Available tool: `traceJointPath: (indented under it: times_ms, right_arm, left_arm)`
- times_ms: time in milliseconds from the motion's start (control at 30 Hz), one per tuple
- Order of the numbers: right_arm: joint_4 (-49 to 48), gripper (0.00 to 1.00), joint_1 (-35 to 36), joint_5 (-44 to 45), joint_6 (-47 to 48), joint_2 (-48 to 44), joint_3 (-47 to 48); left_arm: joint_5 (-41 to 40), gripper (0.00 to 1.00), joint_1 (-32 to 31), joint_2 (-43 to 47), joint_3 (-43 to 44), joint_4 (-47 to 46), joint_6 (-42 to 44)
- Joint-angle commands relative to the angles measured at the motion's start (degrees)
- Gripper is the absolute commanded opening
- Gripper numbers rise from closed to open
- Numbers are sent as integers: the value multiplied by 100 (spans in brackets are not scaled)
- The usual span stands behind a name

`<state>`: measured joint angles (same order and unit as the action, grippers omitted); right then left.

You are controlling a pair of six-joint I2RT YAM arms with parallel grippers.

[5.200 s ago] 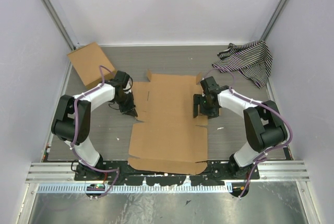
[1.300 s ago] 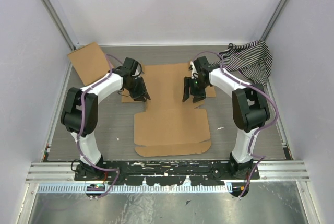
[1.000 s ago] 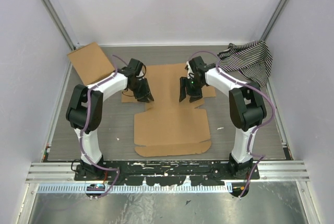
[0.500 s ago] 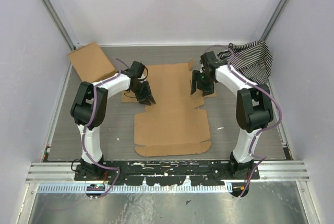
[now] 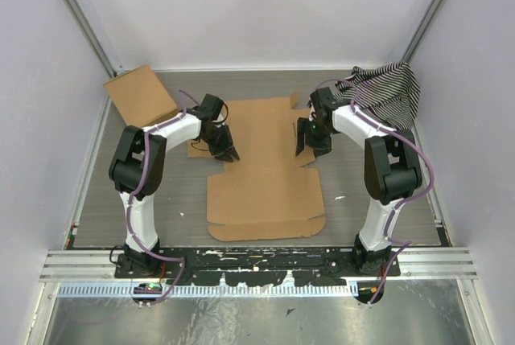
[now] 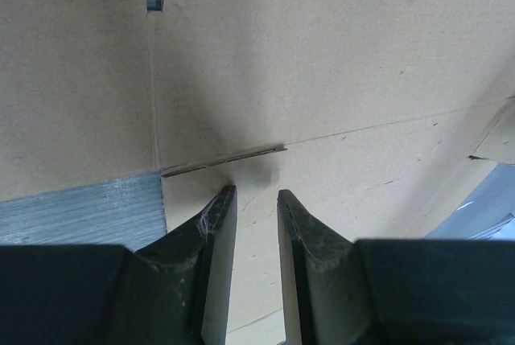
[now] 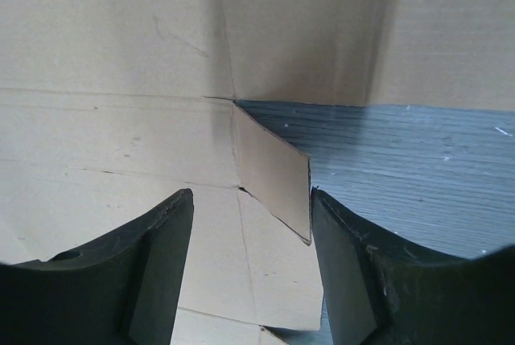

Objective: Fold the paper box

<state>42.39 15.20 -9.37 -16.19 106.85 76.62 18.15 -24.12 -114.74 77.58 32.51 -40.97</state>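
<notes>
The paper box (image 5: pixel 265 192) lies open and flat in the middle of the worktop (image 5: pixel 181 200). It is plain brown. Its big near part sits close to the arms, and its far part reaches toward the back wall, with little flaps sticking out at both sides. The left hand (image 5: pixel 225 150) is down low over the left edge of the far part. The right hand (image 5: pixel 310 145) is down low over the right edge, straight across from it. In the left wrist view the two fingers (image 6: pixel 217 224) of the left hand stand close together with only a thin gap. Nothing is in the gap, and brown card fills almost the whole view under them. A short cut line runs just past the fingertips, and a bit of grey worktop shows at the lower left. In the right wrist view the right hand is spread wide. A small flap (image 7: pixel 273 172) of the box tilts up between its fingers. The flap's edge is very near the right finger, but I cannot tell if they touch. Grey worktop shows beyond the flap. Farther out, a smaller brown cardboard piece (image 5: pixel 141 97) lies at the far left corner, well apart from the box. A black-and-white striped cloth (image 5: pixel 386 92) is bunched in the far right corner, close behind the right arm.
</notes>
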Motion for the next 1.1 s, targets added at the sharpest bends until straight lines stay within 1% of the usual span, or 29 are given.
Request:
traceJointPath:
  times_ms: [0, 233, 500, 933, 1067]
  right_arm:
    - [-283, 65, 50, -451, 109, -364, 51]
    - [-334, 64, 191, -682, -13, -274, 218]
    - [-381, 64, 545, -682, -128, 83, 427]
    - [-513, 63, 691, -724, -113, 912, 369]
    - [-495, 63, 702, -653, -100, 662, 402]
  left_arm:
    - [-145, 34, -18, -185, -77, 87, 98]
    - [-146, 33, -14, -175, -28, 131, 111]
    - [-209, 33, -14, -80, 20, 266, 198]
    - [-238, 33, -14, -75, 129, 475, 269]
    - [-308, 33, -14, -21, 285, 682, 351]
